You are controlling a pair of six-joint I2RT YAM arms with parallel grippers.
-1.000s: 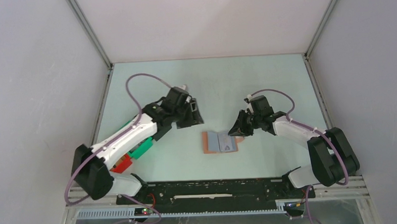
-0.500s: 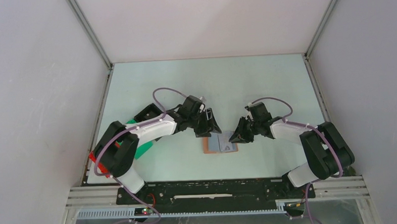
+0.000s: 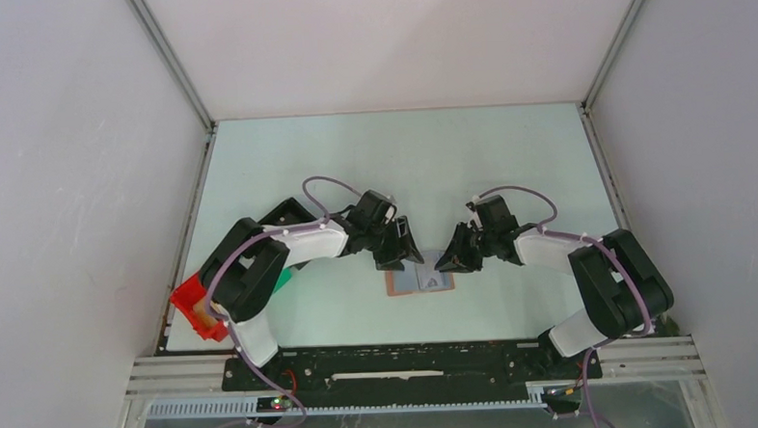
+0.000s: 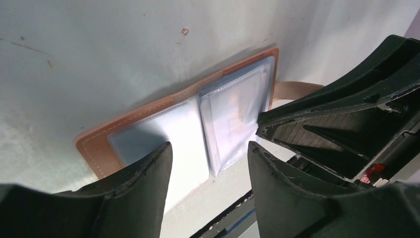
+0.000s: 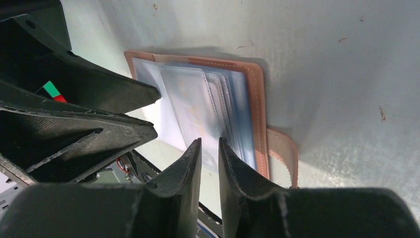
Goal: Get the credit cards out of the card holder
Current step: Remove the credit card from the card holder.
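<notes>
The tan card holder [image 3: 394,283] lies open and flat on the table, with its closing tab [image 5: 283,148] at its right edge. Pale blue-grey cards [image 5: 195,106] sit in clear sleeves inside it and also show in the left wrist view [image 4: 233,111]. No black card shows. My left gripper [image 3: 399,253] is open and low over the holder's left half, its fingers [image 4: 146,171] astride the fold. My right gripper [image 3: 449,260] is over the holder's right half. Its fingertips [image 5: 193,148] are almost together above the sleeve stack, and nothing shows between them.
A red bin [image 3: 197,310] sits at the left front of the table. A green bin [image 3: 280,281] is mostly hidden under the left arm. The two grippers are close together over the holder. A black rail [image 3: 411,362] runs along the near edge.
My left arm has swung right and forward from the back left, down onto the holder. My right gripper has come down slightly over the holder's right side. The red bin is now uncovered.
</notes>
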